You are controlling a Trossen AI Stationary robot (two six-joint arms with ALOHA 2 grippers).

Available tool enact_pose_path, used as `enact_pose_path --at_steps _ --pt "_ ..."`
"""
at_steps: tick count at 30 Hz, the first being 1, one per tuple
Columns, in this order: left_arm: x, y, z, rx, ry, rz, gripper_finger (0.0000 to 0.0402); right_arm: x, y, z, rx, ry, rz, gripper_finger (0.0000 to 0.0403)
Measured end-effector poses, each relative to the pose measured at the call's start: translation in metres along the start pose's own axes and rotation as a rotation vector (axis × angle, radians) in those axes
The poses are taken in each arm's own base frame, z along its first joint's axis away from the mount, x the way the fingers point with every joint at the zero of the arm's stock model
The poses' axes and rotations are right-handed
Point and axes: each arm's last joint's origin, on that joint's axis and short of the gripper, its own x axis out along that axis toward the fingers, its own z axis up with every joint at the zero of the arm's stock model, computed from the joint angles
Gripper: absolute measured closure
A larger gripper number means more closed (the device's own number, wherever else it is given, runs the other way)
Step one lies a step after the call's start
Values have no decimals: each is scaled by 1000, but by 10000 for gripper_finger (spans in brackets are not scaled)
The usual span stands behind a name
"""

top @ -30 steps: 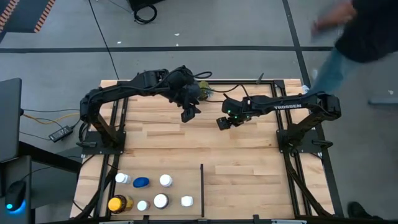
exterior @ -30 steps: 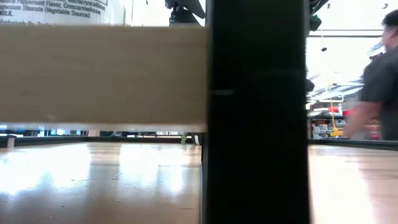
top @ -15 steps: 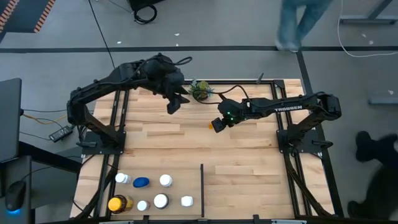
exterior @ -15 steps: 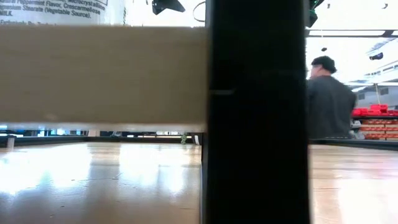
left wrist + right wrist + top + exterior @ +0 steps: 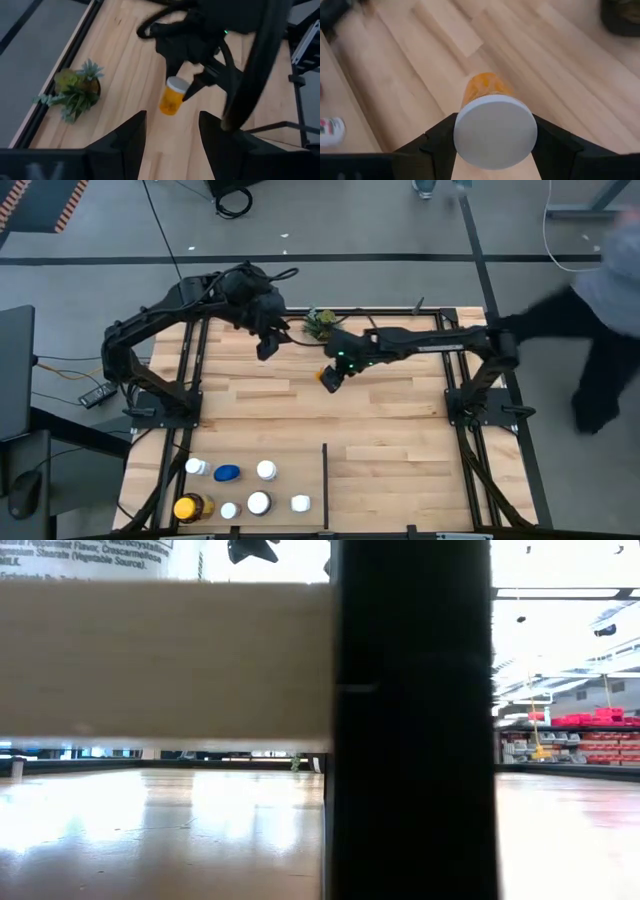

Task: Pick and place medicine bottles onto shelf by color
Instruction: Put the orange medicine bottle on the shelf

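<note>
Seen from overhead, two dark robot arms reach over a light-wood worktop [image 5: 380, 420]. The right tool [image 5: 330, 377] is clamped on an orange bottle [image 5: 327, 378] w/ a white cap, held above the boards near the worktop's far middle; the right wrist view shows its fingers [image 5: 438, 145] pressing both sides of the cap, bottle pointing down toward the wood. The left tool [image 5: 266, 346] hangs just beside it, toward the far-left, fingers apart w/ nothing between them (its own camera looks down past them at the orange bottle). A small green potted plant [image 5: 318, 323] sits at the far edge, btwn the two arms. At the near-left, on the shelf [image 5: 300, 470] left of a short black divider bar [image 5: 324, 485], stand seven bottles: a blue one [image 5: 227, 473], an amber one w/ yellow lid [image 5: 190, 507], and the rest white-capped [image 5: 259, 503]. A person [image 5: 590, 310] is blurred at the right, off the worktop.
</note>
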Motion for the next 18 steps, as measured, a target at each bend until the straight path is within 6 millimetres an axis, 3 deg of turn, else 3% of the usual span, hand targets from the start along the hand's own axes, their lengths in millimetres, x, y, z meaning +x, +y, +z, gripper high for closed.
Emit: enact_pose_path --at_steps 10,18 --pt "-21 3 -14 -21 64 16 223 40 13 10 -55 181 -7 179" --pt "-40 -1 -20 -47 33 18 224 61 5 -4 -5 350 -89 178"
